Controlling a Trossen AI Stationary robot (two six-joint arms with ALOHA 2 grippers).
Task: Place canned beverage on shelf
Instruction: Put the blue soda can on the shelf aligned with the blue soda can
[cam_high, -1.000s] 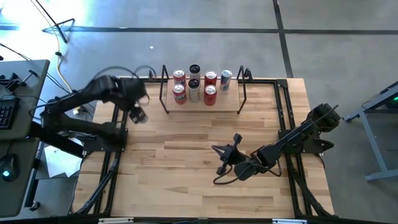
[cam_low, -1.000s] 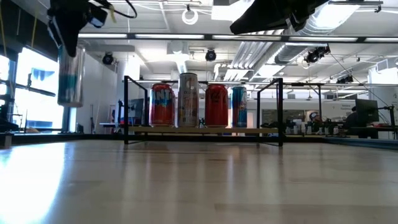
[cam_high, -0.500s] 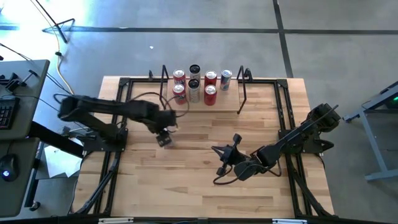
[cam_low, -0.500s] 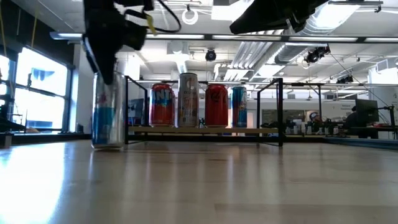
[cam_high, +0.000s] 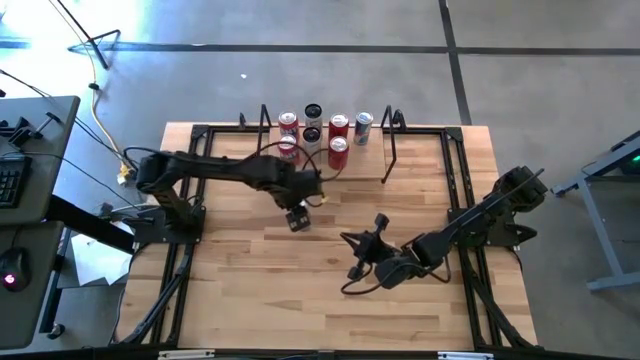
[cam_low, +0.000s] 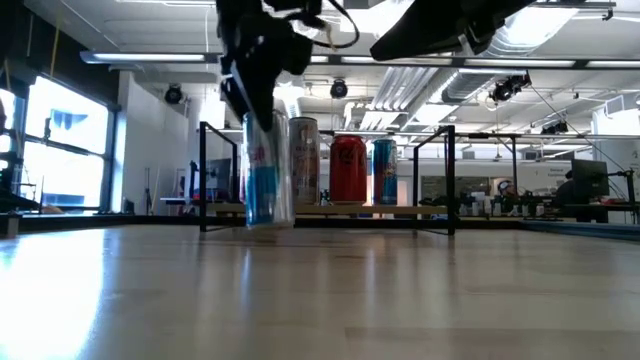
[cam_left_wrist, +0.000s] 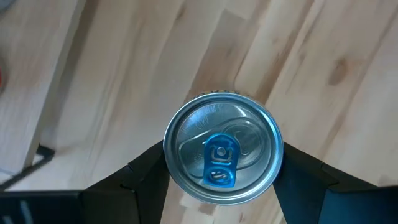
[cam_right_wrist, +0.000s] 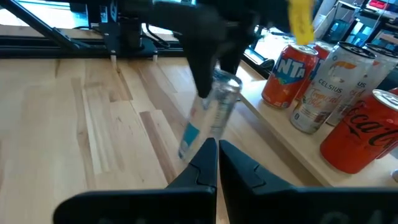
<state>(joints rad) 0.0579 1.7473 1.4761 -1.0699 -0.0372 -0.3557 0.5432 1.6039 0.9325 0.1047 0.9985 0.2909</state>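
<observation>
My left gripper is shut on a silver-and-blue can in front of the shelf's near left part. The can's top with its blue tab shows in the left wrist view. The shelf is a light-wood board with black wire ends at the table's far side. It bears several cans, red, orange and silver. My right gripper is shut and empty, high over the table's middle right, pointing left across the table. My left gripper pinches the can between its two fingers on opposite sides of the wall just under the top rim. It comes from above, pointing down. The can hangs below the fingers, a little tilted, its bottom close to the table. Whether it touches the table, I cannot tell.
Black rails run along the table's left and right sides. The shelf's wire uprights stand at its ends. Bare wood lies between the held can and my right gripper.
My left gripper has carried the can from the table's far left toward the right. It has gone down some way toward the table. The can now stands before the shelf's cans. My right arm has kept still.
</observation>
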